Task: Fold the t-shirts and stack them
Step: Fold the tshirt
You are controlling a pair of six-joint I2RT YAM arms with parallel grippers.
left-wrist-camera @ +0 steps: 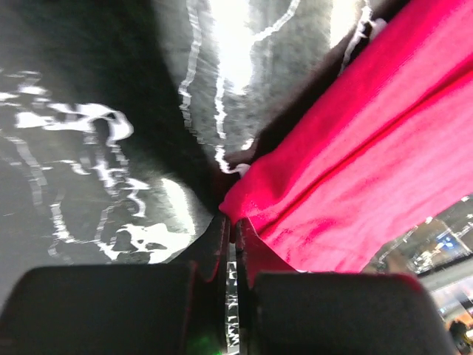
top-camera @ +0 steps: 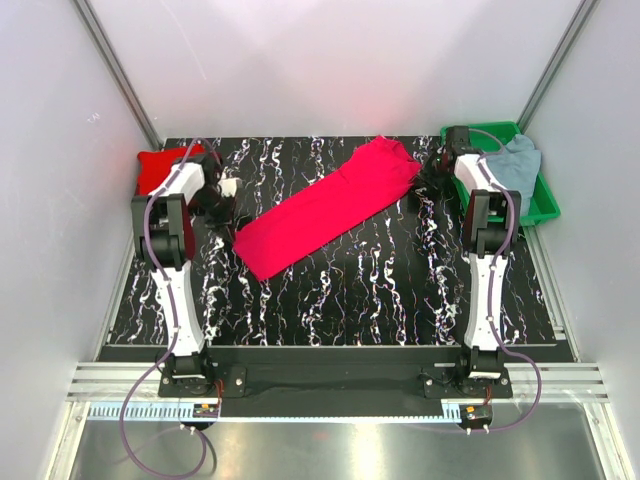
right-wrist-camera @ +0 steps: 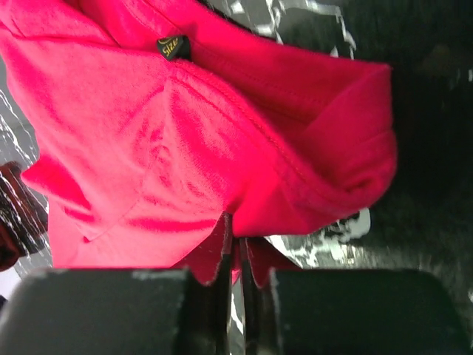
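Black marbled tabletop (top-camera: 350,290), white walls (top-camera: 300,70). Crimson t-shirt (top-camera: 330,205), folded strip, diagonal mid-table; left gripper (left-wrist-camera: 230,233) pinched shut on its lower corner, right gripper (right-wrist-camera: 236,233) likewise on collar end. Size label (right-wrist-camera: 174,46): right wrist only; green tray (top-camera: 545,205): overhead only.

The tabletop (top-camera: 380,290) is black, shot through with white marbled veins, and it is boxed in by plain pale walls: a left panel (top-camera: 50,200), a back panel (top-camera: 330,60) and a right panel (top-camera: 610,150). Slim metal posts (top-camera: 115,70) slant up at the two far corners. Soft light falls from above, leaving a faint pinkish glow on the back panel. Along the near edge runs a ribbed aluminium rail (top-camera: 330,388), and below it a brushed metal sheet (top-camera: 330,450) shines dully.
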